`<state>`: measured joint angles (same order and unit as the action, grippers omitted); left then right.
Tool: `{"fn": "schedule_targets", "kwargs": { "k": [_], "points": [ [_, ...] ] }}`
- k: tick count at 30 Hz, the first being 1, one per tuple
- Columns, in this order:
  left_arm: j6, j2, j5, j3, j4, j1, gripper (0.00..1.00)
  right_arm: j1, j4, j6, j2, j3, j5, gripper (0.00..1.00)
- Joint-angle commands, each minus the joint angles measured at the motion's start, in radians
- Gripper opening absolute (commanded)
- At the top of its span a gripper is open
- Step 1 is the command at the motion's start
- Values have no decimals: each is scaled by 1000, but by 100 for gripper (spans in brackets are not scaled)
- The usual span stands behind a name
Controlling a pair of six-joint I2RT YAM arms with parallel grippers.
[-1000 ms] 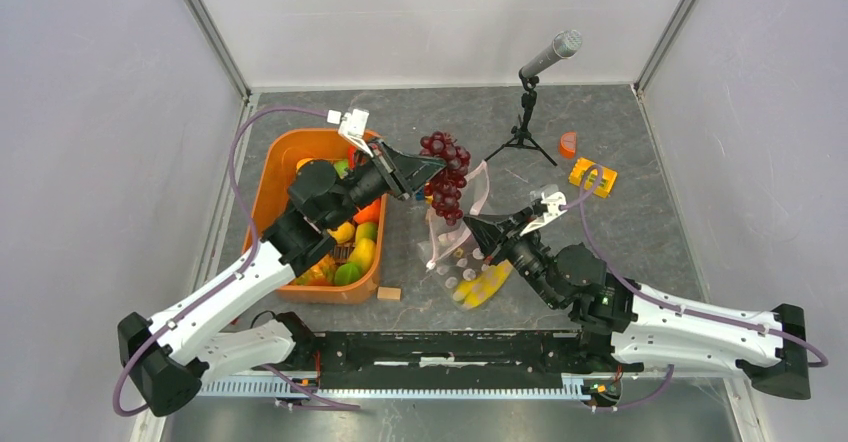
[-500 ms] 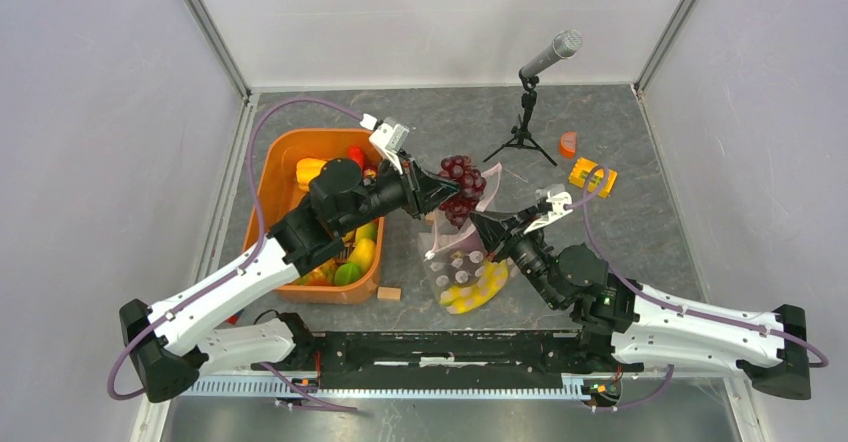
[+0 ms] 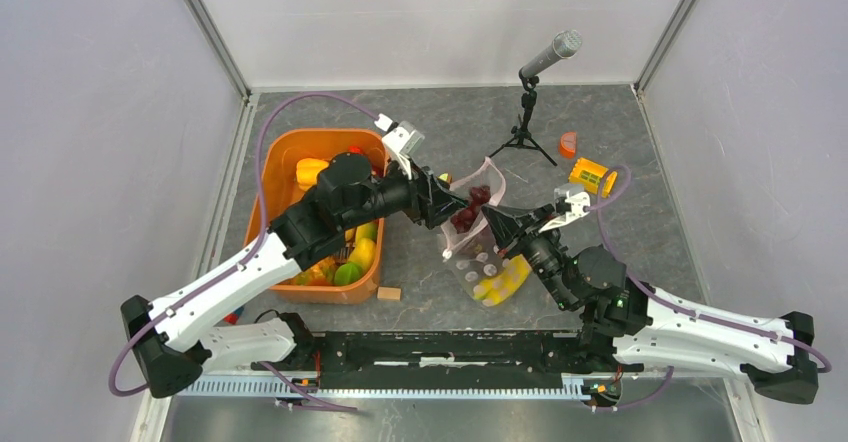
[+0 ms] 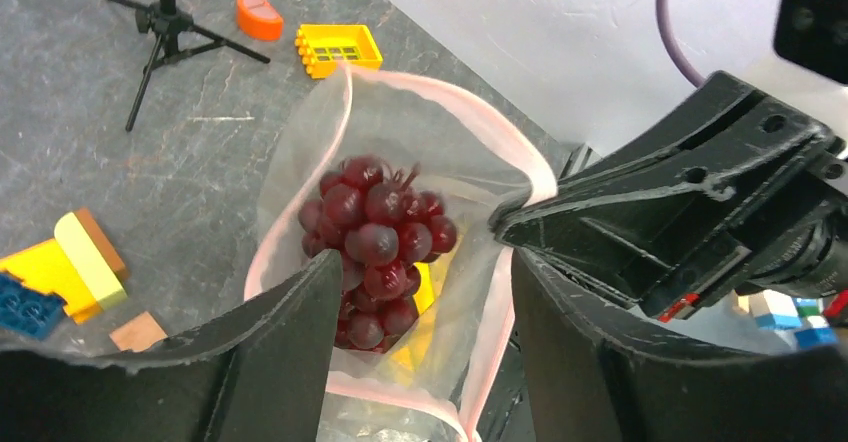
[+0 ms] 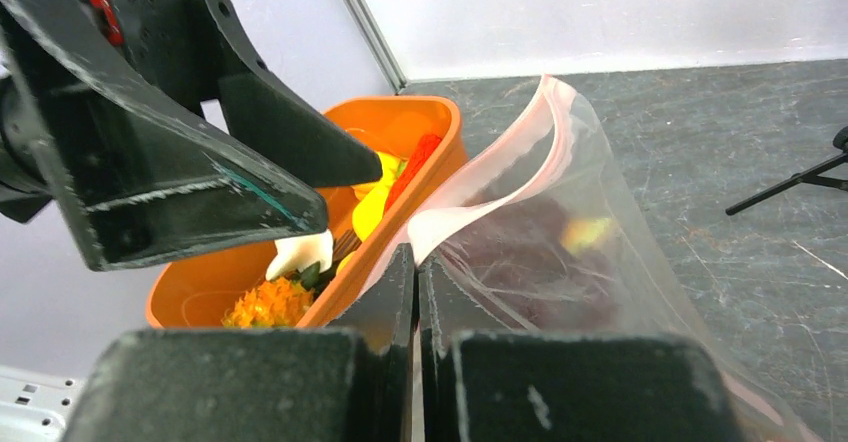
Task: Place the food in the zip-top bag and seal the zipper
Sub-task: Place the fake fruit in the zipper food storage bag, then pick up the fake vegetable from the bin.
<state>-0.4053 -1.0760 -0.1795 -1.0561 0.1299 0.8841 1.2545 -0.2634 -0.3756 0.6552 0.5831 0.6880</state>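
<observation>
- Leftward, more food (image 3: 362,254) waits in the orange tub (image 3: 262,187), behind the left tool (image 3: 458,203).
- That tool's fingers stand spread, seemingly gripping nothing, just left of the zip-top bag (image 4: 400,122); the grapes (image 4: 375,232) sit straight ahead, inside the mouth.
- Rightmost, the right tool (image 5: 415,262) is pinched shut on the pink zipper (image 4: 505,147) rim, holding the bag's raised far end open.
</observation>
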Motion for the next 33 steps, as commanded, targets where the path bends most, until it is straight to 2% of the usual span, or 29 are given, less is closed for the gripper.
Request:
{"fn": "schedule_targets", "kwargs": {
  "k": [1,7,12,15,18,24,28,33],
  "points": [
    [64,-16,-96,-81,3,7,76,-1,0,16,-14,49,3,1],
    [104,28,-33,-83,44,7,87,-1,-7,42,-22,39,1,2],
    [144,129,167,-7,48,7,100,-2,14,150,3,104,-47,1],
    [158,161,313,12,50,7,100,-1,43,171,-4,130,-12,1],
    [157,153,406,-13,107,7,100,-2,-1,180,-21,84,17,2],
    [118,137,537,-7,159,6,100,-3,288,157,43,262,79,0],
    [94,118,597,-17,186,4,100,-3,240,178,-19,196,76,1],
    [64,108,711,-44,282,-6,100,-2,390,223,4,299,128,1]
  ]
}}
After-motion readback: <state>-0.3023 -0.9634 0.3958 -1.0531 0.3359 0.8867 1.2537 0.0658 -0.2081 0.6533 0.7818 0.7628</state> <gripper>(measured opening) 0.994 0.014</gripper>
